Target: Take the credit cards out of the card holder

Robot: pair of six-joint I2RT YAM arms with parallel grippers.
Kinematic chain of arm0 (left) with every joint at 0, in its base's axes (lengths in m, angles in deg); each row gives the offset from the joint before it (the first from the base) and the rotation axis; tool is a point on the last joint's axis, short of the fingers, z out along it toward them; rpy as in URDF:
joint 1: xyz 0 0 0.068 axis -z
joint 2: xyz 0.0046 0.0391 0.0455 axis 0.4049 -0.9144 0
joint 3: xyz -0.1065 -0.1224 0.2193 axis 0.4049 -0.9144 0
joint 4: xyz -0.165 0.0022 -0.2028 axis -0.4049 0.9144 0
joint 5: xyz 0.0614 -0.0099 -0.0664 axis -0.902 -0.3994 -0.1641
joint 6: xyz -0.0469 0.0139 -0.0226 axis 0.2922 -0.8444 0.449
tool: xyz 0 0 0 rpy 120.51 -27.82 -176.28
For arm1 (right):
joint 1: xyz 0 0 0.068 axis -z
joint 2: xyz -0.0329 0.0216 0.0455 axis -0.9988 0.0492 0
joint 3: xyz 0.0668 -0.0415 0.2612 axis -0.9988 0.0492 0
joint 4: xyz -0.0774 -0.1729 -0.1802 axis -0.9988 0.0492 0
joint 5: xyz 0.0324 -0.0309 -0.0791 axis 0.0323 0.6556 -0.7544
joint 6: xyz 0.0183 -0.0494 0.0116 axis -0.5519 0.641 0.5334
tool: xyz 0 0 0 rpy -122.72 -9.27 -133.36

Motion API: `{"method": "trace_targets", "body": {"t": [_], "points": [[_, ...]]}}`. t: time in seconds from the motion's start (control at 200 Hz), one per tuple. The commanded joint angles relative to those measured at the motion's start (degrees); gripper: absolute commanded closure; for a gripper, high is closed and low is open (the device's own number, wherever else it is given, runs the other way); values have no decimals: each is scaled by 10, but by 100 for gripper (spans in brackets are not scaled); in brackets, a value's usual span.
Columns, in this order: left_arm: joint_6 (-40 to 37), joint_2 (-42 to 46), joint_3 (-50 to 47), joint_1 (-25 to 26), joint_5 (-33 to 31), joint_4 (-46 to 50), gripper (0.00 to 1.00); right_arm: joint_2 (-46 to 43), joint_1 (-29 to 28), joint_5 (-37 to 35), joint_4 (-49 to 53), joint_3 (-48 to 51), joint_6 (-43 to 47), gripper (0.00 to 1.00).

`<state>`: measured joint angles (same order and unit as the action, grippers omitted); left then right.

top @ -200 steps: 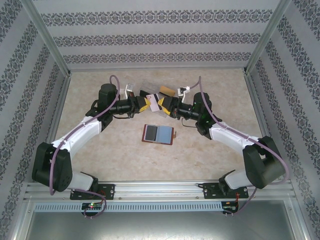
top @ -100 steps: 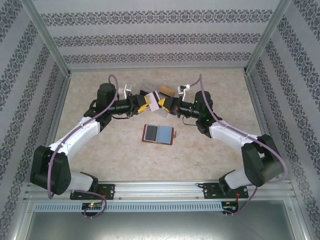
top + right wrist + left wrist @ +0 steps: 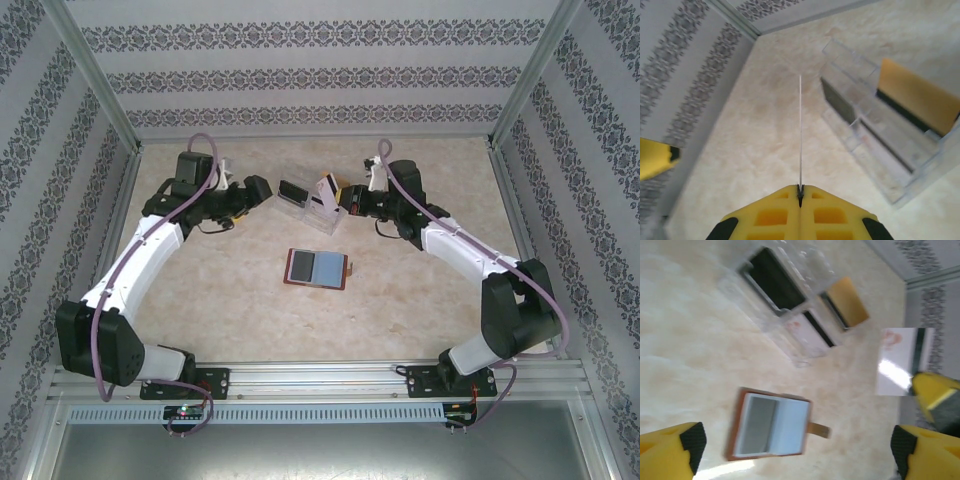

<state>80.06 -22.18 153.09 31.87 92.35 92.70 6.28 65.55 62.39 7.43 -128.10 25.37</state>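
The wallet lay open and flat near the middle of the table, well in front of both grippers, a brown leather-like rectangle with blue-grey pockets facing up and a small strap tab sticking out of its right edge. Behind it stood a clear plastic tray with stepped, thin-walled compartments, and it sat between the two arms. Three cards leaned in the tray's slots: a dark card in the widest slot, a whitish card with a faint red mark in the next, and an orange card at the far end. A fourth card, white and glossy with a dark stripe along one edge and a faint red mark, was pinched on its striped edge by the right gripper, whose yellow jaws were pressed together on it. From the right wrist it appeared edge-on as a thin straight line. In the top view it stood over the tray's right part, above the table and apart from the wallet. The left gripper hung to the left of the tray with its jaws spread wide and holding nothing, its yellow, black-tipped fingers framing the wallet in the wrist view. The table was pale and marbled, glossy, and patterned wallpaper panels in metal framing closed it in.
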Motion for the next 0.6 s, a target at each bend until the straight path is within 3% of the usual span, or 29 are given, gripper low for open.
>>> {"method": "trace_targets", "body": {"t": [0.0,0.165,0.335,0.594], "points": [[-72,19,6,-24,-45,69,1,24,-10,-69,78,-38,160,100],[-106,10,6,-51,-63,81,0,63,-15,-57,88,-75,284,100],[-123,6,8,-77,-108,101,1,108,-20,-92,118,-126,357,100],[-120,8,-6,-81,-95,89,1,153,-31,-70,162,-168,491,100]]}}
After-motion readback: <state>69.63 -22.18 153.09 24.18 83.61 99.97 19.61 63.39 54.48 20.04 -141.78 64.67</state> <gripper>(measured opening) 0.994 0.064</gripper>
